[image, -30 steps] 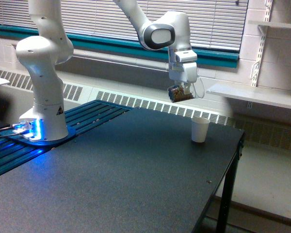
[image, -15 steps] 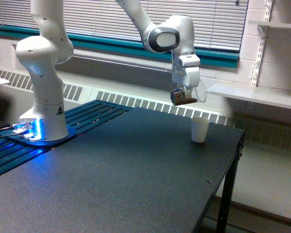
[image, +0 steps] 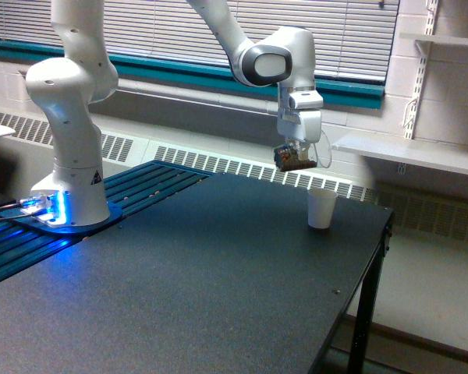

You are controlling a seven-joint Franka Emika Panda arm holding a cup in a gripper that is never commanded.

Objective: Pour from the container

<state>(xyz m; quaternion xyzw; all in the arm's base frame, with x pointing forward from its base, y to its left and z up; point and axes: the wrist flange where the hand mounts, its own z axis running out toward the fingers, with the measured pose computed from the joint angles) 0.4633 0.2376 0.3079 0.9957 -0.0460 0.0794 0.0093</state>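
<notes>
My gripper [image: 296,149] hangs from the white arm over the far right part of the black table [image: 187,288] and is shut on the container [image: 295,158], a small clear jar with brown granular bits inside. The jar is tilted, its mouth turned toward the exterior view's right. It hangs in the air, up and a little to the left of a white paper cup [image: 321,208]. The cup stands upright on the table near the far right corner. I see nothing falling from the jar.
The arm's white base [image: 70,187] with blue lights stands at the exterior view's left on blue slats. A radiator grille [image: 242,167] and window blinds run behind the table. The table's right edge [image: 374,273] drops off just beyond the cup. A white shelf [image: 409,152] lies at the right.
My gripper has carried the jar to the exterior view's right, closer to above the paper cup, and the jar has tipped slightly more. The cup has not moved.
</notes>
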